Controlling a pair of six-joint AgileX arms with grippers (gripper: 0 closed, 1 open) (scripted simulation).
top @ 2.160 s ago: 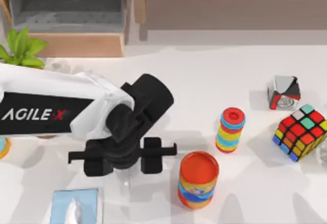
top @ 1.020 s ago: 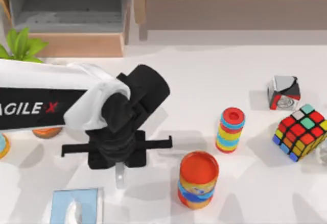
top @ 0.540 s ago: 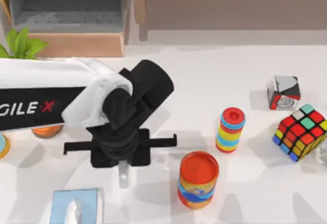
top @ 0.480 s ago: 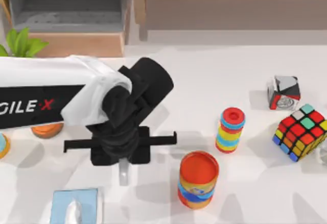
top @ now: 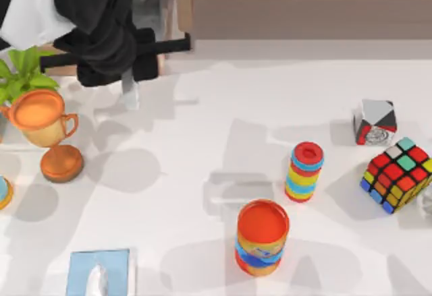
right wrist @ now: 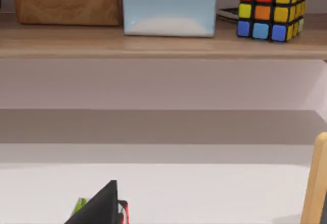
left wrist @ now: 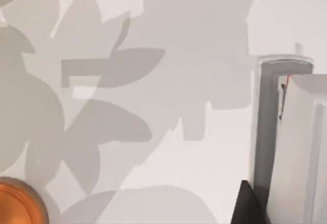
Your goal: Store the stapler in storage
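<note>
Seen from above, your white table point(top: 223, 121) stretches across the scene, with a wooden storage unit point(top: 101, 56) along its far edge at the left. Your left arm reaches over that far left corner, and your left gripper point(top: 125, 73) hangs just in front of the storage unit, its jaws pinching the stapler point(top: 129, 94), a slim pale bar that points down toward the table. In the left wrist view the stapler point(left wrist: 286, 142) stands upright beside a dark finger point(left wrist: 250, 206). A copper trophy point(top: 46, 131) stands at the left, beside a green plant point(top: 23, 70). A light blue tissue box point(top: 100, 273) sits at the near edge. An orange can point(top: 262, 237), a striped ring stack point(top: 304, 172), a colour cube point(top: 398, 173) and a small grey and red block point(top: 375, 122) lie toward the right.
</note>
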